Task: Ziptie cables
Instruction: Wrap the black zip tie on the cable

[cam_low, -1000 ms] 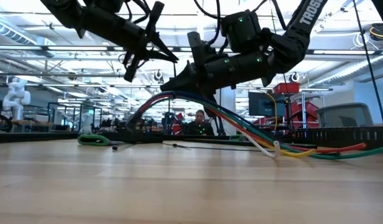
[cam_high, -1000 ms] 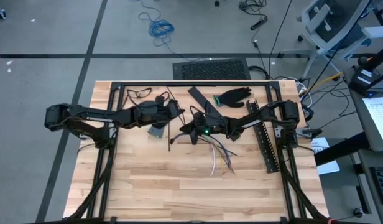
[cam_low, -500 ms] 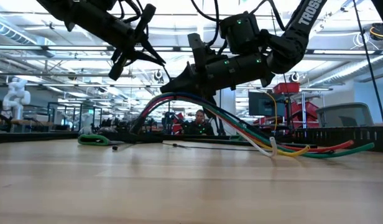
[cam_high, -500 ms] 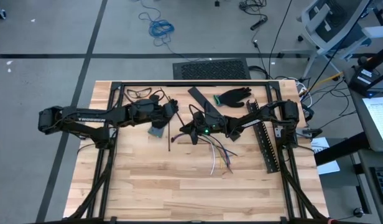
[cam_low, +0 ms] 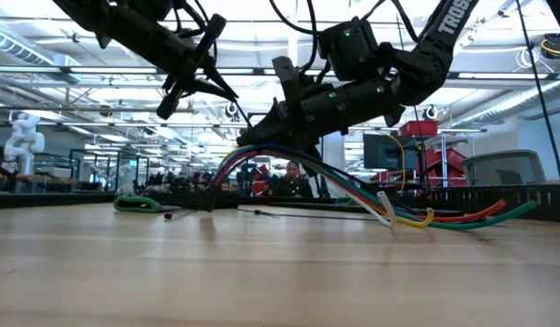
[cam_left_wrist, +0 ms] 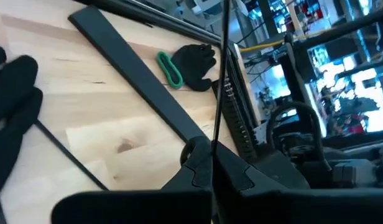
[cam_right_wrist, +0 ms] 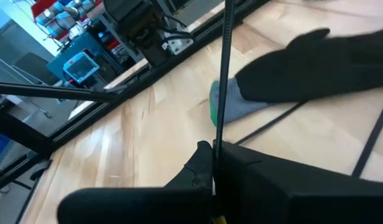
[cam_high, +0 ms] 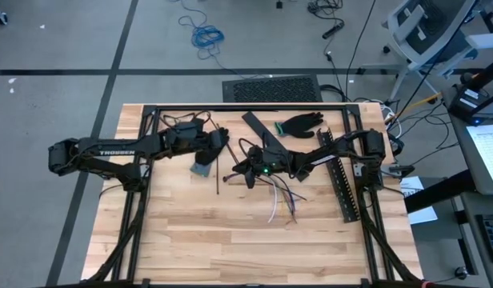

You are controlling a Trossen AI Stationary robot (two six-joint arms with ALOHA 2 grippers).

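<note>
The cables (cam_high: 280, 197), a bundle of coloured wires, arch up off the table (cam_low: 345, 186) right under my right gripper (cam_high: 245, 170), with their free ends on the wood. A thin black zip tie (cam_right_wrist: 222, 81) stands up between that gripper's shut fingers. My left gripper (cam_high: 222, 138), higher and toward the table's left, is shut on another thin black strip (cam_left_wrist: 220, 87). Whether the two strips are one piece does not show. My left gripper pinches the thin black strip (cam_left_wrist: 214, 140) between its two fingers, and the strip runs on past the fingertips, clear of the table. My right gripper pinches the zip tie (cam_right_wrist: 217, 140) between its two fingers, slanting down from the table's right. The cables' raised arch (cam_low: 271, 150) sits right below the fingers; whether they also grip it, I cannot tell.
A black glove with a green cuff (cam_high: 298, 124) and a flat black bar (cam_high: 261, 130) lie at the far side. A black slotted strip (cam_high: 343, 182) lies along the right edge, a black glove with a grey cuff (cam_high: 202, 169) by the left arm, loose black sticks (cam_high: 224, 170) nearby.
My left gripper has drawn back toward the table's left edge, away from my right gripper, and has rolled a little. The cables' arch has sunk slightly and their free ends have slid a little toward the left.
</note>
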